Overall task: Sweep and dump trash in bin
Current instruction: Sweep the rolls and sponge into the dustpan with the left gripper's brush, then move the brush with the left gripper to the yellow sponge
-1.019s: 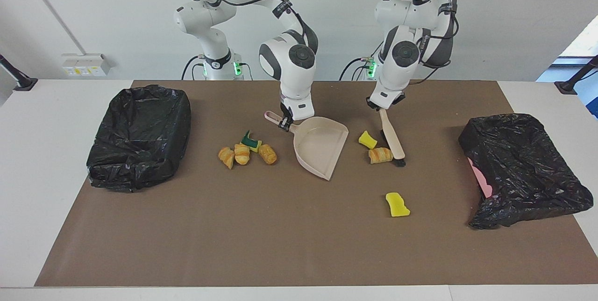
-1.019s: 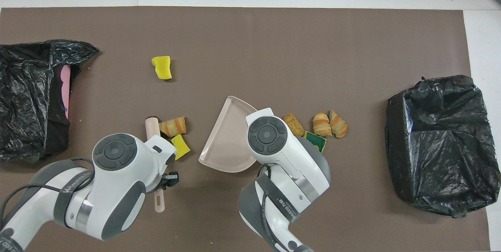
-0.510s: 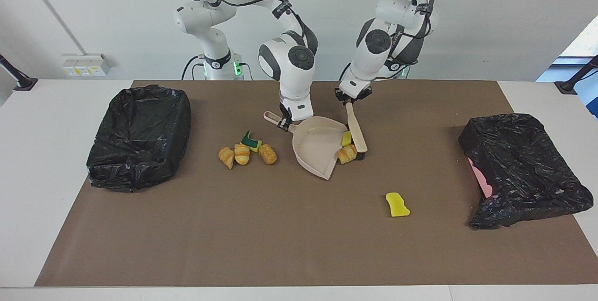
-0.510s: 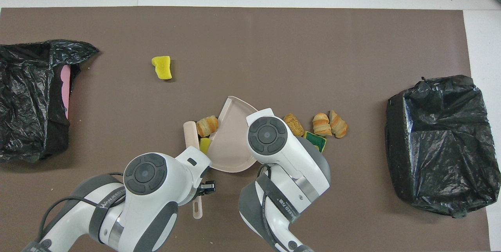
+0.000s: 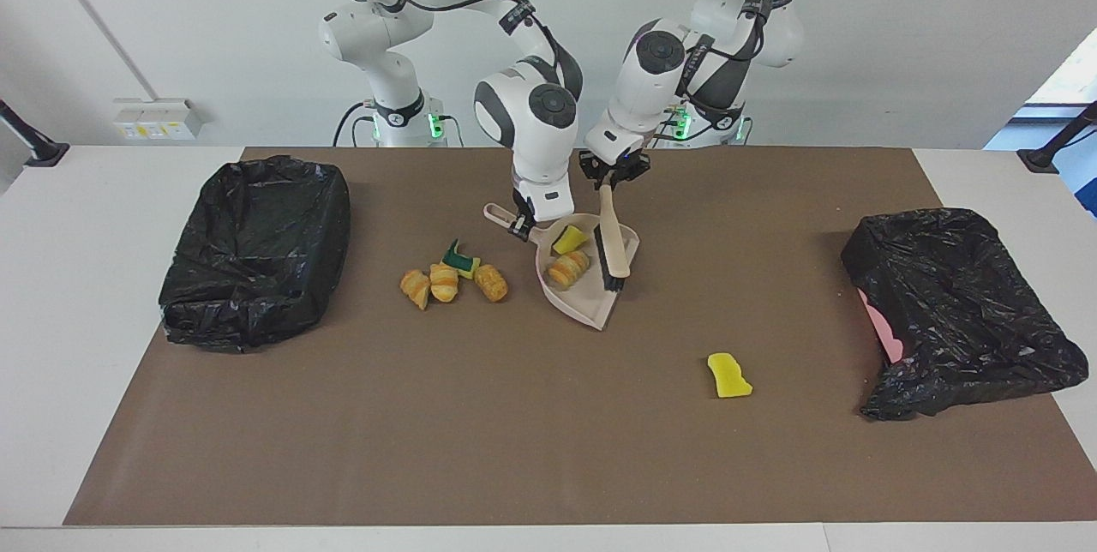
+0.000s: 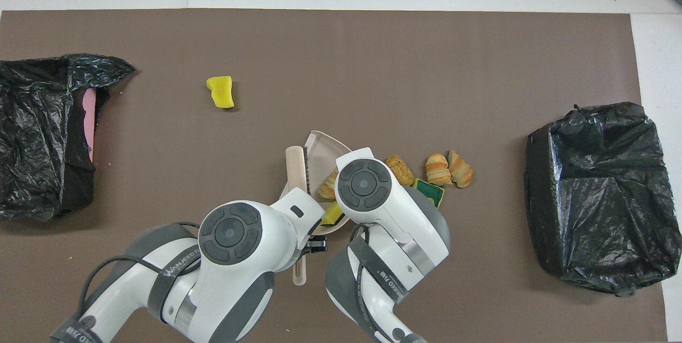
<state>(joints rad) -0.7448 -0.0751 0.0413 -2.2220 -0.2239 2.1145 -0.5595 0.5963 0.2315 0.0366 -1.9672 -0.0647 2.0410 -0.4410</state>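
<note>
Now smooth beige dustpan (image 5: 586, 278), spongy yellow chunk (image 5: 568, 239), bristled brush (image 5: 610, 245)

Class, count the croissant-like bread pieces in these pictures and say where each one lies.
4. One croissant piece lies in the beige dustpan; three more sit on the mat beside it, toward the right arm's end. Others may be hidden under the arms.

Overhead: right claw hidden under own arm; dustpan (image 6: 319, 146) mostly covered by arms.

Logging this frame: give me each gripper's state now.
Left gripper: closed on the brush handle.
Right gripper: closed on the dustpan handle.
</note>
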